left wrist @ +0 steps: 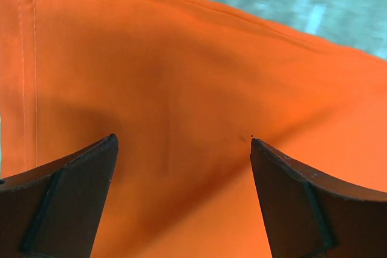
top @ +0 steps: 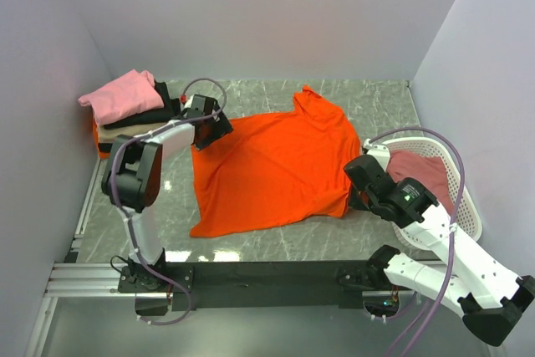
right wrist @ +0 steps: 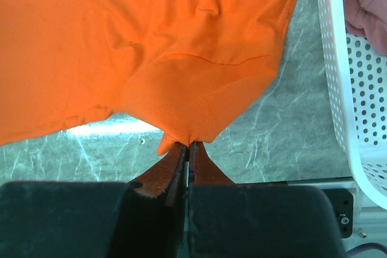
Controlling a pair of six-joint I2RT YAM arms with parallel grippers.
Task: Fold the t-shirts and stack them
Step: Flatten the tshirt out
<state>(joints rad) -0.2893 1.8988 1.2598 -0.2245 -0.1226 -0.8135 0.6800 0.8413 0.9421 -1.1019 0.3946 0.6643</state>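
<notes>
Right jaws pressed together, pinching near right corner of large bright orange cloth t-shirt (top: pixel 272 160). Left jaws spread wide over its far left edge, gripping nothing. Cloth light, limp, likely to crease and sag; best taken at corners and hems. Shirt lies spread across grey-green marbled bench (top: pixel 376 102). Right arm raised, reaching inward; left arm elbow-up, wrist angled down.

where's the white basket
In the top view the white basket sits on the right side, just right of the orange t-shirt, with a rose-red shirt inside.
</notes>
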